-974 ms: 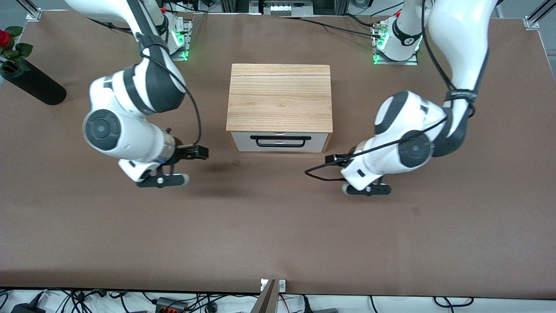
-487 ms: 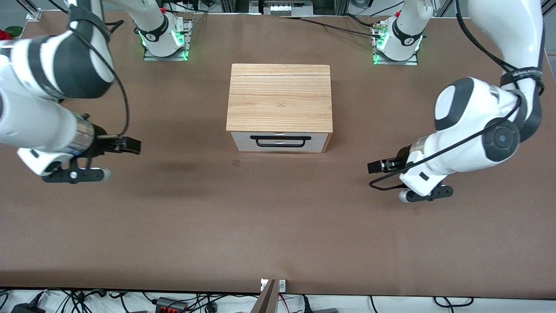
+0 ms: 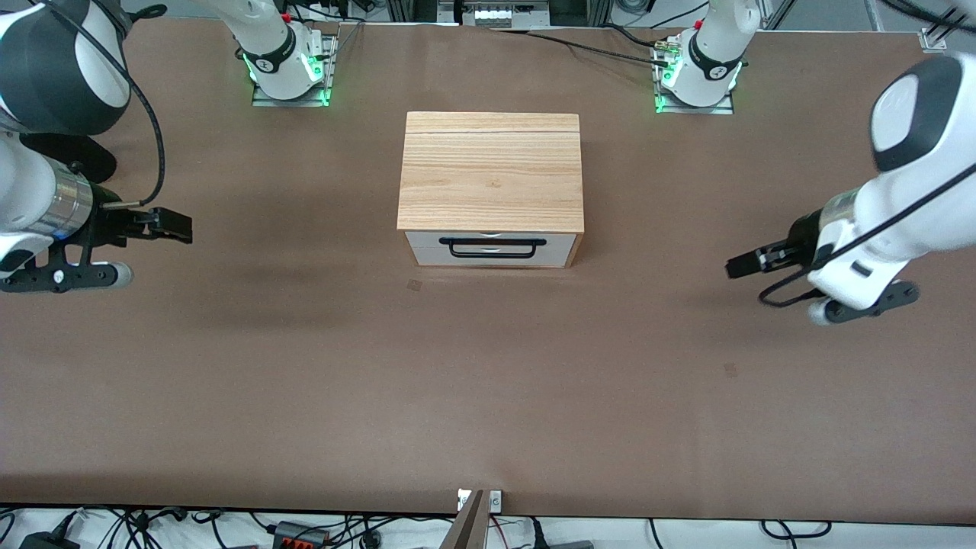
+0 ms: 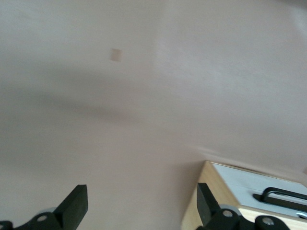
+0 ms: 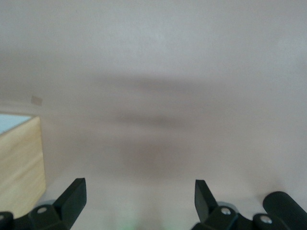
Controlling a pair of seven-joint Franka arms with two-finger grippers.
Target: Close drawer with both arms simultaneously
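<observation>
The drawer (image 3: 560,248) has a white front panel and a thin black bar handle (image 3: 492,248). It sits pushed in, flush with the light-wood cabinet (image 3: 490,171) at mid table. My left gripper (image 3: 736,266) is open and empty in the air toward the left arm's end of the table, pointing nearly straight down at the table. In the left wrist view the gripper (image 4: 141,203) is open over bare table, with the drawer front (image 4: 249,184) beside one finger. My right gripper (image 3: 179,226) is open and empty toward the right arm's end. The right wrist view shows it (image 5: 139,196) open, with the cabinet's side (image 5: 19,163) at the edge.
A black vase (image 3: 72,156) lies near the right arm's end, mostly hidden by that arm. Both arm bases (image 3: 288,72) (image 3: 698,76) stand farther from the front camera than the cabinet. A small mark (image 3: 414,285) is on the brown table in front of the drawer.
Both arms have swung outward from in front of the drawer toward their own ends of the table. The drawer and cabinet have not moved.
</observation>
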